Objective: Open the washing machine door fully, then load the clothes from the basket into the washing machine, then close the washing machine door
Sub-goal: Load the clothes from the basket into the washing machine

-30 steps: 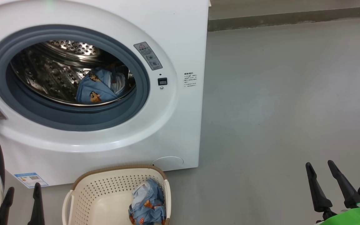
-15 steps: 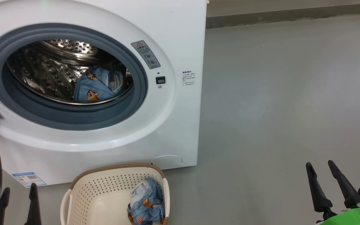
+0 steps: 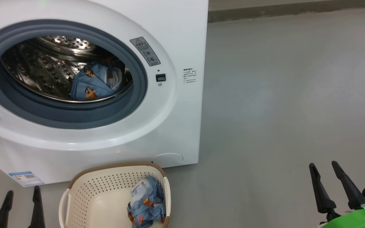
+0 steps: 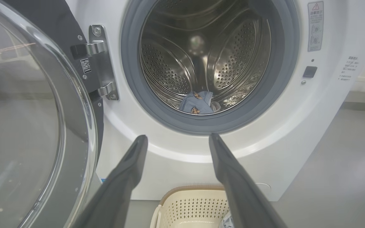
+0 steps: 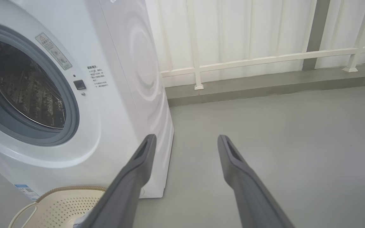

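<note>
The washing machine door (image 4: 27, 133) stood swung wide at nine o'clock of the washing machine (image 3: 173, 38), its hinge (image 4: 101, 63) bared, so I judged the opening step done. Loading looked half finished. A first bundle (image 3: 90, 85) of blue printed cloth lay low in the steel drum (image 4: 169, 63), toward five o'clock of its mouth. A second bundle (image 3: 146, 204) sat in the basket (image 3: 112, 168), against the wall on its three o'clock side. The basket stood on the floor (image 3: 280, 101) at six o'clock of the drum mouth, just in front of the machine. My left jaws stood apart and empty at seven o'clock of my head view, aimed at the drum above the basket. My right jaws were likewise apart and empty at four o'clock, over the floor and well clear of everything. Left to do, as I reckoned it: lift the second bundle into the drum, then shut the door.
</note>
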`<state>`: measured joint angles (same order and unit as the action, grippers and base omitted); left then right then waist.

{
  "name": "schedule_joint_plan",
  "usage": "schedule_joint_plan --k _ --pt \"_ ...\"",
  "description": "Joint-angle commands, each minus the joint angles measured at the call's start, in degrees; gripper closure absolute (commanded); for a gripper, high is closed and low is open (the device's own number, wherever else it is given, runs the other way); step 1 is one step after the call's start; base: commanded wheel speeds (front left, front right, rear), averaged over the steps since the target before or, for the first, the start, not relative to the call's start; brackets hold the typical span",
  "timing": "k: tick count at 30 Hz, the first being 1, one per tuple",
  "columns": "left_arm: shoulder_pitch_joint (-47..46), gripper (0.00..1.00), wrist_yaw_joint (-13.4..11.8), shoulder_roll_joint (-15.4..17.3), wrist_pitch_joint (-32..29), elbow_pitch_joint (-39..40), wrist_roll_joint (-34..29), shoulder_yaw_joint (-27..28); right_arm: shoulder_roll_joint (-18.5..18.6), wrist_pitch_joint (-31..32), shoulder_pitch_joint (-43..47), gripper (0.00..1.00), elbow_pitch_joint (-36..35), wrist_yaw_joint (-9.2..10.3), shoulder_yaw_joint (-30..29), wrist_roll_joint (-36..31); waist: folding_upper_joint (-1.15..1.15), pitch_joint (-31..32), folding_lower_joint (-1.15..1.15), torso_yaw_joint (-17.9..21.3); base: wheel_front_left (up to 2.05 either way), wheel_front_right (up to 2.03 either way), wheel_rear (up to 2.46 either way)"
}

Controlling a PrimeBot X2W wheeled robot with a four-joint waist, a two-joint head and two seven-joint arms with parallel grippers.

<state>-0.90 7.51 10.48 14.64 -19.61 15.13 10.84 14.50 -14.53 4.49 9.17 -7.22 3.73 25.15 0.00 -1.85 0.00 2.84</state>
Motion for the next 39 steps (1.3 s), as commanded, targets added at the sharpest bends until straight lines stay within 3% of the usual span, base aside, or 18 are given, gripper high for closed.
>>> schedule_joint_plan --k 1,13,22,33,39 --pt "-1.5 0.0 0.0 0.9 0.4 1.0 0.3 1.6 1.1 -0.5 -2.2 0.0 -1.6 -0.26 1.3 -0.2 0.0 -1.1 0.0 0.2 0.0 0.0 0.0" --pt "-5.8 0.0 0.0 -1.4 0.4 -2.7 1.0 -2.3 -0.9 -0.5 -6.8 0.0 -2.4 -0.26 1.2 -1.0 0.0 -8.3 0.0 1.0 0.0 0.0 0.0" --pt "-11.2 0.0 0.0 -3.0 0.4 -9.7 3.0 -6.5 -2.9 -0.5 -11.6 0.0 -2.8 -0.26 1.8 -1.4 0.0 -14.7 0.0 2.8 0.0 0.0 0.0" --pt "-19.5 0.0 0.0 -1.3 0.4 -19.7 5.8 -12.2 -4.4 -0.5 -15.9 0.0 -3.3 -0.26 1.6 -1.7 0.0 -22.7 0.0 4.6 0.0 0.0 0.0" --pt "-26.2 0.0 0.0 -0.1 0.4 -29.3 9.5 -19.1 -5.4 -0.5 -18.7 0.0 -4.0 -0.26 2.1 -2.1 0.0 -28.4 0.0 5.7 0.0 0.0 0.0"
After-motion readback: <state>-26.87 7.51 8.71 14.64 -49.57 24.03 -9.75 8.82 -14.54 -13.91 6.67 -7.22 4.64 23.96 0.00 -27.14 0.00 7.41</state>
